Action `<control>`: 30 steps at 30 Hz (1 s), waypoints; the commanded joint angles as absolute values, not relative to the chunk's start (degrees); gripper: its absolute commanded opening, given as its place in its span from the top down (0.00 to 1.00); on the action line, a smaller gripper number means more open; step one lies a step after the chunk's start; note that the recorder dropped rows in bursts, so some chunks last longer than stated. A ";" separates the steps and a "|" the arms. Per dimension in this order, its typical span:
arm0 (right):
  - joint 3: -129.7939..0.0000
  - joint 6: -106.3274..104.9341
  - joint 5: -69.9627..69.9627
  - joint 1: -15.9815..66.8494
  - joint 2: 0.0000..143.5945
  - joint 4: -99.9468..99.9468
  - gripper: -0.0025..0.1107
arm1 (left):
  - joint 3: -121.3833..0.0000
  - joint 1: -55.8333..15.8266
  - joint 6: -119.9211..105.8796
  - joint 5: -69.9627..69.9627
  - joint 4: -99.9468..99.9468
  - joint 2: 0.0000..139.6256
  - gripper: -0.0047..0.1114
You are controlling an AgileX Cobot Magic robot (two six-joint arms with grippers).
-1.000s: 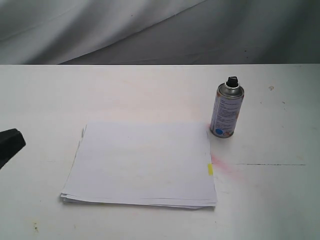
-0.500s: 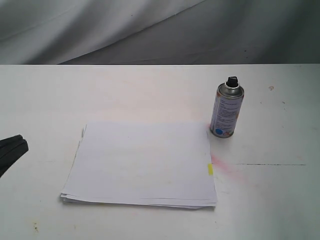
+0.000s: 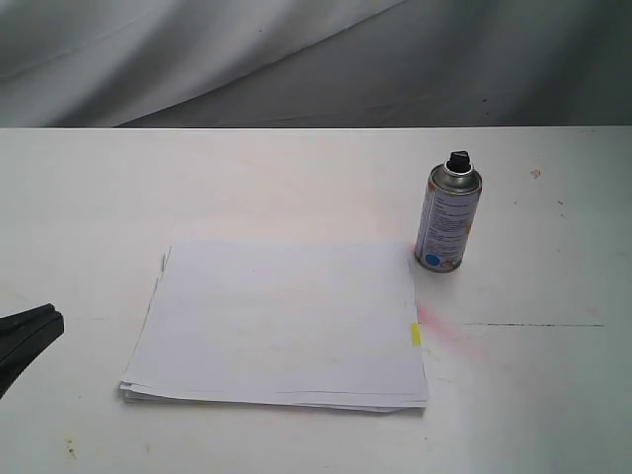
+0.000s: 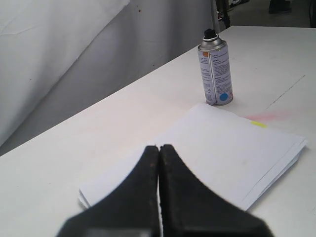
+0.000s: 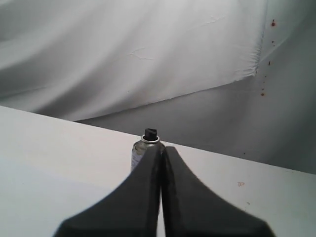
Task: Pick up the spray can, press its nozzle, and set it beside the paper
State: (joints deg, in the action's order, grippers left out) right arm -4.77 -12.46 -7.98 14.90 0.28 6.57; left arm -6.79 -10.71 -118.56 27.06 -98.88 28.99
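Observation:
The spray can (image 3: 448, 219) stands upright on the white table, just beyond the far right corner of the paper (image 3: 281, 321). Its black nozzle (image 3: 459, 160) tops the silver dome, and a blue dot shows near its base. The can (image 4: 215, 74) also shows in the left wrist view, beyond the paper (image 4: 217, 153). My left gripper (image 3: 28, 336) is shut and empty at the left edge, left of the paper; its closed tips (image 4: 159, 147) hover near the stack's near corner. My right gripper (image 5: 161, 148) is shut and empty, with the can (image 5: 143, 149) partly hidden behind it and the nozzle (image 5: 150, 133) visible above.
A yellow tab (image 3: 416, 335) marks the paper's right edge, next to a pink smear (image 3: 444, 331) on the table. A grey cloth backdrop (image 3: 316, 59) hangs behind the table's far edge. A thin dark line (image 3: 533, 325) runs across the tabletop on the right.
My left gripper has dropped lower and edged slightly right along the exterior view's left edge. The can and paper have not moved.

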 commanded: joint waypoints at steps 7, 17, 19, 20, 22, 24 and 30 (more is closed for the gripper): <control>0.00 -12.61 -8.14 14.77 0.00 5.50 0.98 | -6.63 -10.94 -118.68 26.99 -99.95 29.01 0.96; 0.00 -12.61 -8.14 14.77 0.00 5.50 0.98 | -6.63 -10.94 -117.26 26.99 -99.95 29.01 0.96; 0.00 -12.61 -8.14 14.77 0.00 5.50 0.98 | -6.63 -10.94 -117.26 26.99 -99.95 29.01 0.96; 0.00 -12.61 -8.14 14.77 0.00 5.50 0.98 | -6.63 -10.94 -117.26 26.99 -99.95 29.01 0.96; 0.00 -12.61 -8.14 14.77 0.00 5.50 0.98 | -6.63 -10.94 -117.26 26.99 -99.95 29.01 0.96; 0.00 -12.61 -8.14 14.77 0.00 5.50 0.98 | -6.63 -10.94 -117.26 26.99 -99.95 29.01 0.96; 0.00 -12.61 -8.14 14.77 0.00 5.50 0.98 | -6.63 -10.94 -117.38 26.99 -99.95 29.01 0.96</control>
State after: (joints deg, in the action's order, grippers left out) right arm -0.20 -12.46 -8.31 14.90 0.17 5.90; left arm -6.79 -10.71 -117.86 27.06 -98.88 28.99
